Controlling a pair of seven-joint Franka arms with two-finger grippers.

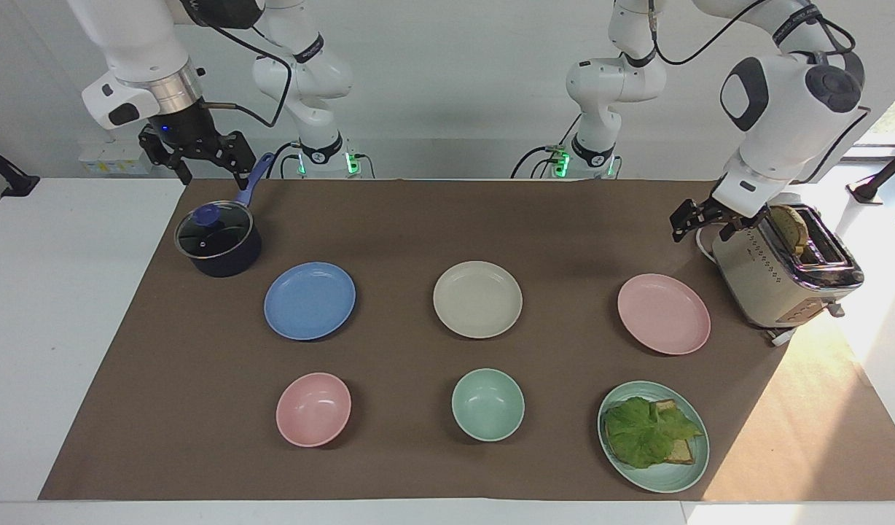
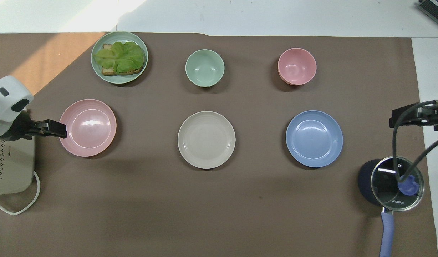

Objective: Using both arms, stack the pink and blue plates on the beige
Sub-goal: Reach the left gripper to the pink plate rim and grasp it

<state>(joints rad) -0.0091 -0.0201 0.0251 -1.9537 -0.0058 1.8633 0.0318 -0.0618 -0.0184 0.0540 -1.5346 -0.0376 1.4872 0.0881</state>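
Observation:
Three plates lie in a row on the brown mat. The blue plate is toward the right arm's end, the beige plate is in the middle, and the pink plate is toward the left arm's end. My left gripper hangs open, well above the table, beside the toaster. It is over the mat at the pink plate's edge and apart from the plate. My right gripper waits open, high over the mat just beyond the pot. Nothing is held.
A dark pot with a glass lid stands by the blue plate, nearer to the robots. A toaster holding bread sits at the left arm's end. Farther from the robots are a pink bowl, a green bowl and a green plate with lettuce and toast.

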